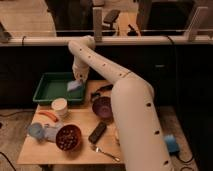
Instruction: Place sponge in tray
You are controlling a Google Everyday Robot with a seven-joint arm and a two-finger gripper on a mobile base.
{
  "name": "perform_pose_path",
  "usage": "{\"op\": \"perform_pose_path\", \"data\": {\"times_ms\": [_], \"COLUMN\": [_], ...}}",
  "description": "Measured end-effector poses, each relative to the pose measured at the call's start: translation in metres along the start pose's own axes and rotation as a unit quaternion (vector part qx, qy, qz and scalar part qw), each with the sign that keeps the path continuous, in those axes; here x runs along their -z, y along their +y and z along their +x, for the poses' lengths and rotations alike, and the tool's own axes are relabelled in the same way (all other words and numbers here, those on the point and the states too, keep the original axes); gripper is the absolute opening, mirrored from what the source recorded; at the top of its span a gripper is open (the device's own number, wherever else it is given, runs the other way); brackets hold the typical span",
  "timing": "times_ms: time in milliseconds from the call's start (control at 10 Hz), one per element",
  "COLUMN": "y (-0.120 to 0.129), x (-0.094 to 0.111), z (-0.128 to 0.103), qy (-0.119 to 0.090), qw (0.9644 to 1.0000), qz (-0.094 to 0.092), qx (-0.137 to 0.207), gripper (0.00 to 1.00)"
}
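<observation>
A single high view is taken from the table (42, 152) side opposite the tray (50, 90), looking down across it. The gripper (78, 79), closed on the sponge (74, 87), is seen over the tray's right end.

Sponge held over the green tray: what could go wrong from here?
The end effector, shut on the sponge, hangs near the right wall of the tray; released here, the sponge may land on the wall and tumble onto the table.
The purple bowl sits close below the arm; a low retreat could knock it.
</observation>
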Motion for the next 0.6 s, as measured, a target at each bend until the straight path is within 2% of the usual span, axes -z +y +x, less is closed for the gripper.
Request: {"op": "perform_pose_path", "data": {"times_ms": [600], "y": [-0.016], "x": [-0.009], "z": [-0.007], "qy": [-0.03], "qw": [0.9992], "qz": [0.006], "qx": [0.025], "gripper": [0.04]}}
